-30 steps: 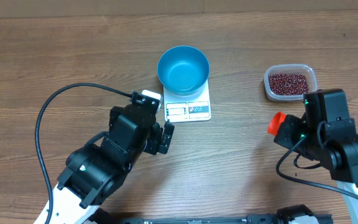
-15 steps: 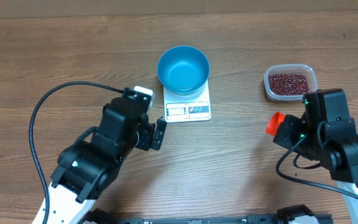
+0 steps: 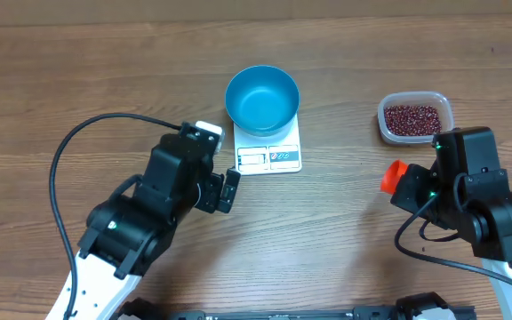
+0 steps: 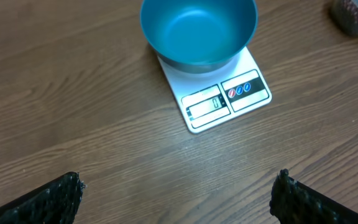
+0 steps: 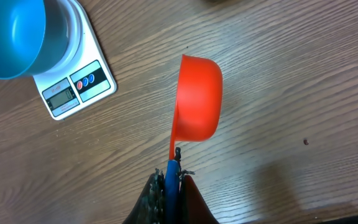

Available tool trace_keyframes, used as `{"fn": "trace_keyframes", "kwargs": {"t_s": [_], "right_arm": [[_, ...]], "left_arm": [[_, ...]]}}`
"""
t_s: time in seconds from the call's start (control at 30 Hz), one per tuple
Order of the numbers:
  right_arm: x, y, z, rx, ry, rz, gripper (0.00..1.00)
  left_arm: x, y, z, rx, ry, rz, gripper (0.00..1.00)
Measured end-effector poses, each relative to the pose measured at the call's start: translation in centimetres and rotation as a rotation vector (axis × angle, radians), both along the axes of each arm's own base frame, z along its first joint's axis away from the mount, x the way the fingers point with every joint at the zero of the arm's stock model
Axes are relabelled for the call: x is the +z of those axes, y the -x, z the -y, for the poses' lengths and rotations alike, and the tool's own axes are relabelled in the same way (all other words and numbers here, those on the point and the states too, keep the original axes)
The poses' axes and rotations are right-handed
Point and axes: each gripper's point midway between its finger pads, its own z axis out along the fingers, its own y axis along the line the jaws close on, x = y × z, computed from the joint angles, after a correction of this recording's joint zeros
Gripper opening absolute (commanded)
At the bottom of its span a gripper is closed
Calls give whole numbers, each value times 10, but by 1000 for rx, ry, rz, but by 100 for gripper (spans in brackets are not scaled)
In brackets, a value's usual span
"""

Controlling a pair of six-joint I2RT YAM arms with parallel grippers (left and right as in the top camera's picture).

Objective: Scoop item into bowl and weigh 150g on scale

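Note:
The blue bowl stands empty on the white scale; both also show in the left wrist view, bowl and scale. The item, dark red-brown beans, fills a clear tub at the right. My left gripper hovers just left of the scale's front and is open, nothing between its fingers. My right gripper is shut on the blue handle of an orange scoop. It holds the scoop over bare table, below and left of the tub and right of the scale.
The clear plastic tub sits near the table's right side, and its corner shows in the left wrist view. A black cable loops left of the left arm. Wood tabletop lies between the scale and the scoop.
The left arm has drawn back a little to the left, away from the scale's front, its gripper still open. The right arm and scoop have not moved.

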Motion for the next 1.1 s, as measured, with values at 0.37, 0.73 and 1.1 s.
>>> {"fn": "trace_keyframes", "kwargs": {"t_s": [0.37, 0.73, 1.1], "right_arm": [[0, 0, 0, 1, 0, 0, 4], [-1, 2, 0, 15, 8, -8, 4], [-1, 2, 0, 18, 9, -6, 4]], "left_arm": [[-17, -13, 12, -18, -4, -46, 100], [11, -33, 39, -88, 114, 82, 100], [24, -8, 32, -115, 150, 106, 100]]}}
